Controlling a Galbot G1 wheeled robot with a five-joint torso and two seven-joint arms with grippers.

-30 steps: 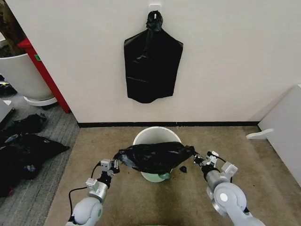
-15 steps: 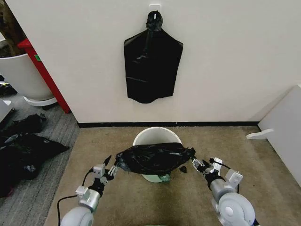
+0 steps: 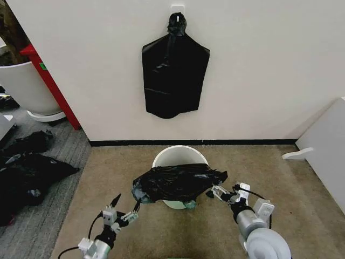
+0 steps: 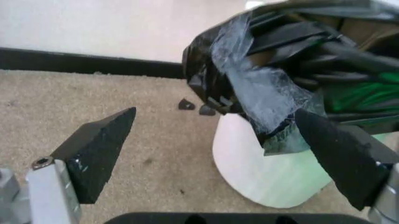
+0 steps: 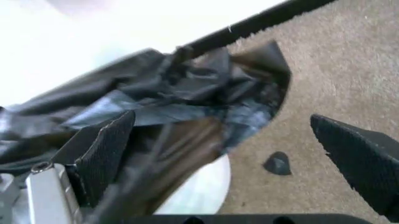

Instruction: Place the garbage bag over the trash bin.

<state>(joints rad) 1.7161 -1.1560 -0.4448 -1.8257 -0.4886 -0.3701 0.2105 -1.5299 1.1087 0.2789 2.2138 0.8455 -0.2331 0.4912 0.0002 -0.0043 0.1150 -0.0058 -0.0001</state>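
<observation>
Both arms have drawn back toward the robot since a second ago: the left pincer, which was closed on the left end of the garbage bag, now sits released on the near left with its fingers spread, clear of the plastic. The right pincer has also let go and stands open just beside the bag's right corner, near but apart from it.

That bag lies bunched across the near half of the trash bin, draped over the near rim, while the far rim and part of the white inside stay uncovered. In the left wrist view the crumpled bag edge hangs over the bin's wall between the open fingers. From the right wrist view the bag spreads over the rim with a small dark scrap on the carpet beside it.

As a judgement, the bag rests on the bin rather than lining it. To do this step well, the mouth should be spread wide and its hem pulled over the far rim too, each pincer gripping a single layer of the edge so the opening stays apart instead of bunching.

On the wall beyond hangs a knotted bunch of black bags.
</observation>
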